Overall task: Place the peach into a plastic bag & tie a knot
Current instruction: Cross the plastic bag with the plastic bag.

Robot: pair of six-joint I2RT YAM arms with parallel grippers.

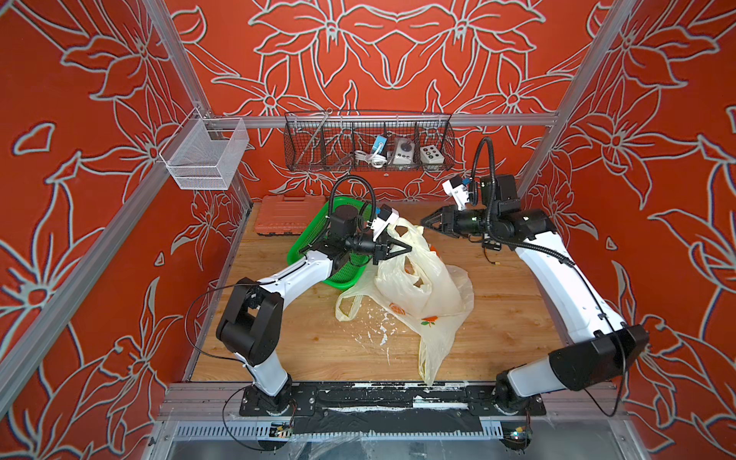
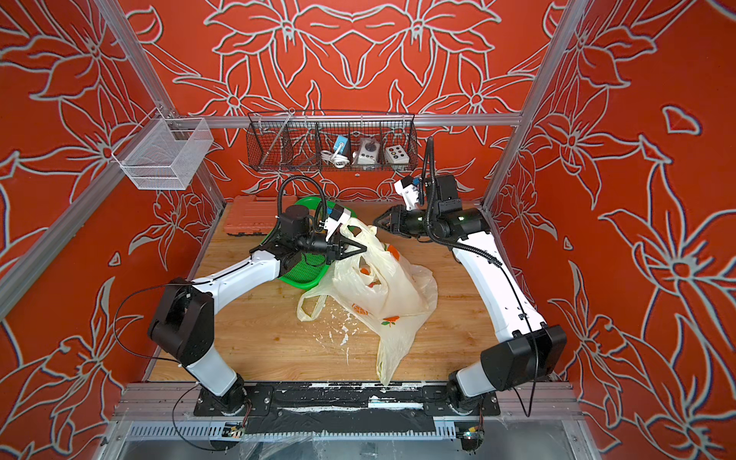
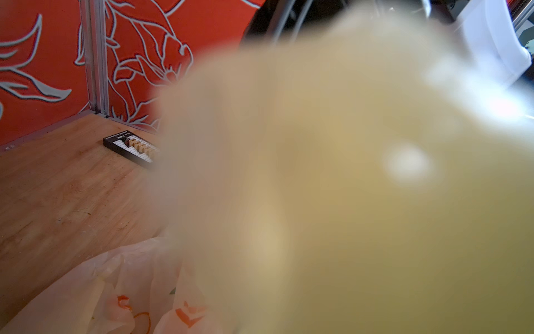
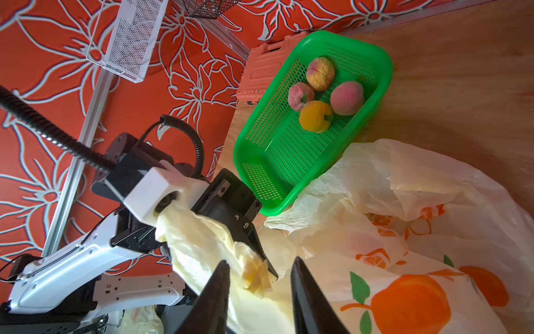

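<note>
My left gripper (image 1: 403,249) is clamped on a handle of the plastic bag (image 1: 430,294) in both top views, holding that edge up off the table (image 1: 310,342). The right gripper (image 1: 425,220) hangs just beside the bag's top, jaws parted, gripping nothing. The left wrist view gives me mostly blurred yellow film, pressed close. From the right wrist I see the peaches (image 4: 346,98) in the green basket (image 4: 260,162), which touches the bag. Whether one lies inside the bag, I cannot tell.
</note>
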